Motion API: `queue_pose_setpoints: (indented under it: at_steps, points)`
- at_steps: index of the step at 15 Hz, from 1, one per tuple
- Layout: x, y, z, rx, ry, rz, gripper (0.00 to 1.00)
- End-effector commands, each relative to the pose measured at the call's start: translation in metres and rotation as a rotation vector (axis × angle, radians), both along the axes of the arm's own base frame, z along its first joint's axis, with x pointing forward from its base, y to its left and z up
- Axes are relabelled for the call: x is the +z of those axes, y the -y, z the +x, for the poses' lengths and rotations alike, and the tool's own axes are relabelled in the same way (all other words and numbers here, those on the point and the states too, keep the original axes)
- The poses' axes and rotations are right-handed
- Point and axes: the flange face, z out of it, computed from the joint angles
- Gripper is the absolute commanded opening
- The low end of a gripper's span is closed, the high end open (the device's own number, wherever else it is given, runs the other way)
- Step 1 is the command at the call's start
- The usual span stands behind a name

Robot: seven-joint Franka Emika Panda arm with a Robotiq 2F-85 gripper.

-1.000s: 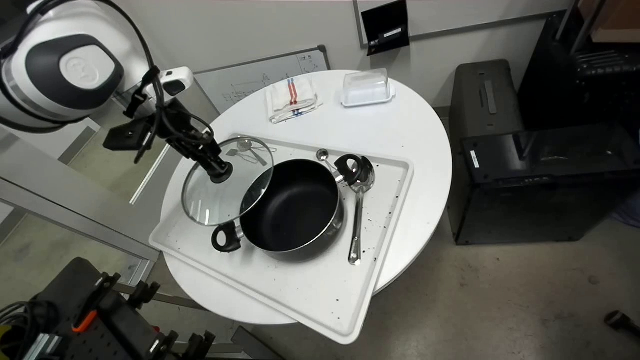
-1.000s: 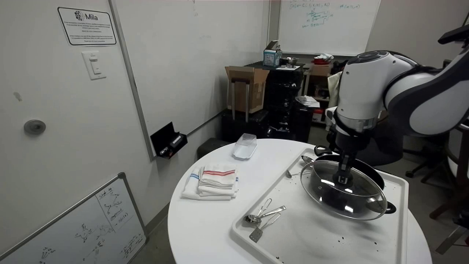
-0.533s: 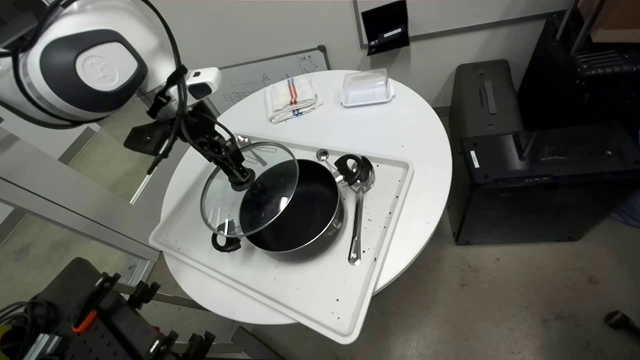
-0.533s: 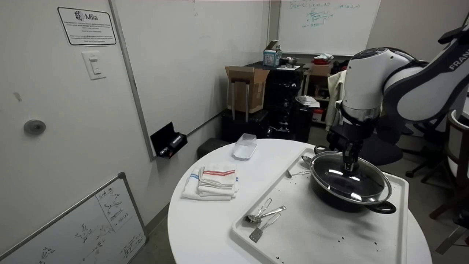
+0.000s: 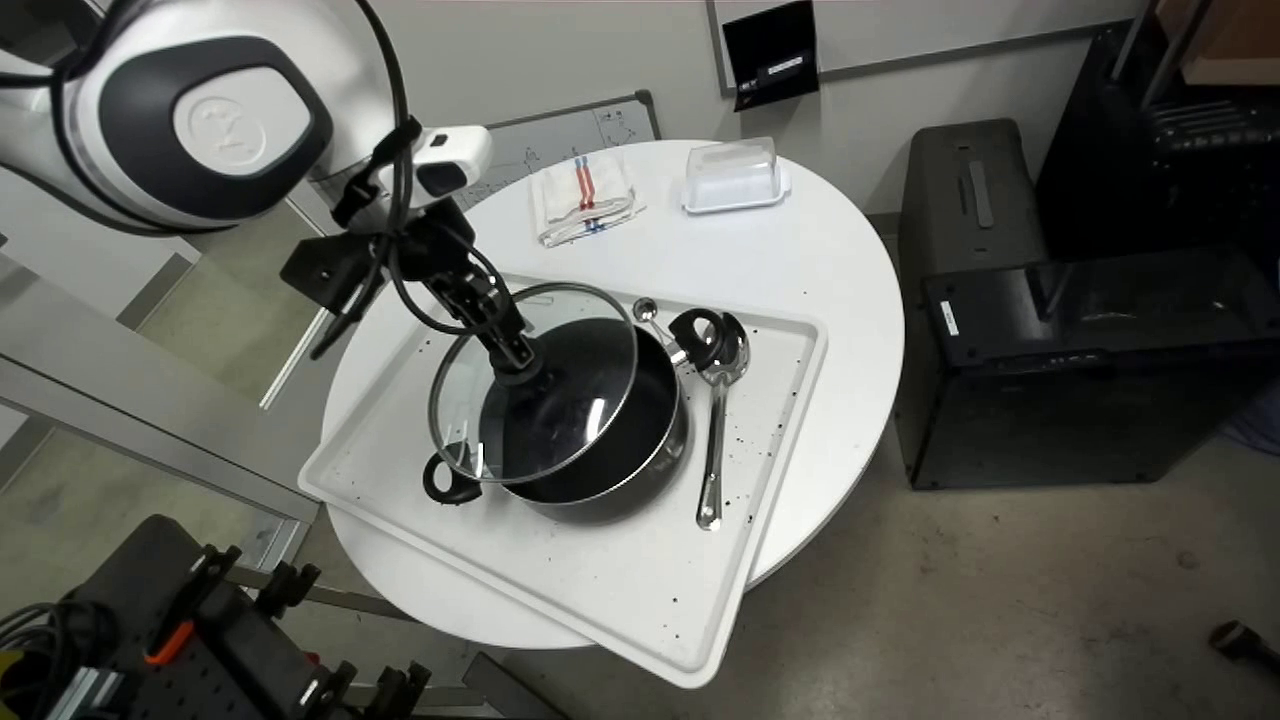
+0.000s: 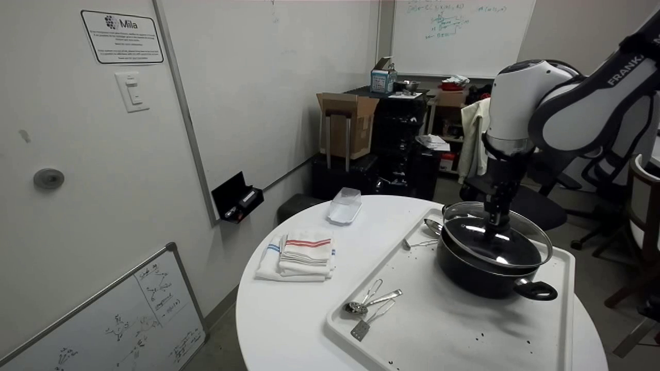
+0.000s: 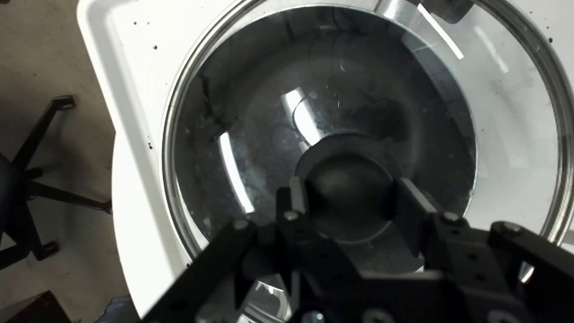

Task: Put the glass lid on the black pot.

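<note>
The glass lid (image 5: 575, 410) is a clear disc with a metal rim and a dark round knob. My gripper (image 5: 515, 368) is shut on the knob and holds the lid over the black pot (image 5: 655, 470). In an exterior view the lid (image 6: 539, 239) hovers above the pot (image 6: 472, 275) with a gap, overhanging on one side. In the wrist view my fingers (image 7: 354, 199) sit on both sides of the knob, and the lid (image 7: 269, 166) is off-centre over the pot, whose dark interior shows through the glass. One pot handle (image 5: 455, 478) lies partly under the lid.
The pot stands on a white tray (image 5: 610, 620) on a round white table (image 5: 860, 300). A metal ladle (image 5: 713, 450) lies beside the pot. Small utensils (image 6: 368, 309) lie at a tray corner. Folded towels (image 5: 585, 200) and a clear-lidded dish (image 5: 735, 180) stand behind the tray.
My gripper has carried the lid sideways, so it now covers more of the pot. In both exterior views the lid has shifted to the right. The pot has not moved.
</note>
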Motion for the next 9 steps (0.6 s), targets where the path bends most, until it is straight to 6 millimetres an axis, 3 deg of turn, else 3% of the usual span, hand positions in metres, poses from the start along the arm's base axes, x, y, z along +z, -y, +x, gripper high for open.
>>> queue_pose_setpoints:
  at_steps: [1,9]
  points:
    - [0.007,0.014,0.014,-0.072,-0.005,0.01,0.24]
    - [-0.011,0.028,0.028,-0.137,-0.021,0.011,0.24]
